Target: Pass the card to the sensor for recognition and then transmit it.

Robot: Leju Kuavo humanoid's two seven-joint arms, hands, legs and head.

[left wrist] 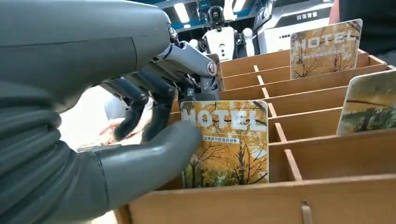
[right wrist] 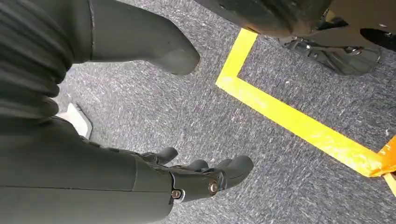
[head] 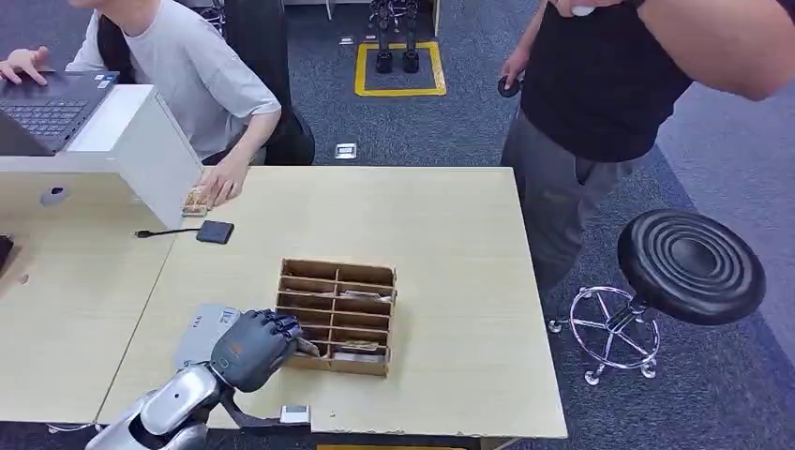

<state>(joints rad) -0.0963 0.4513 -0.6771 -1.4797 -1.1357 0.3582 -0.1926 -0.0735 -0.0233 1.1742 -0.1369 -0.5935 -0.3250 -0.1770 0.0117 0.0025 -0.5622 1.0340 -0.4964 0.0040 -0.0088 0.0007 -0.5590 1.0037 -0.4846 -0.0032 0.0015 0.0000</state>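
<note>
Left hand [left wrist: 140, 107] pinching hotel card [left wrist: 226, 144] in wooden organizer [head: 337, 317], right hand [right wrist: 187, 179] hanging empty, fingers apart

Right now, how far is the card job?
Early. Done: the left hand has reached the wooden organizer. In hand: its thumb and fingers close around a HOTEL card standing in a slot. Left: lifting it, scanning at the black sensor, passing it on.
</note>
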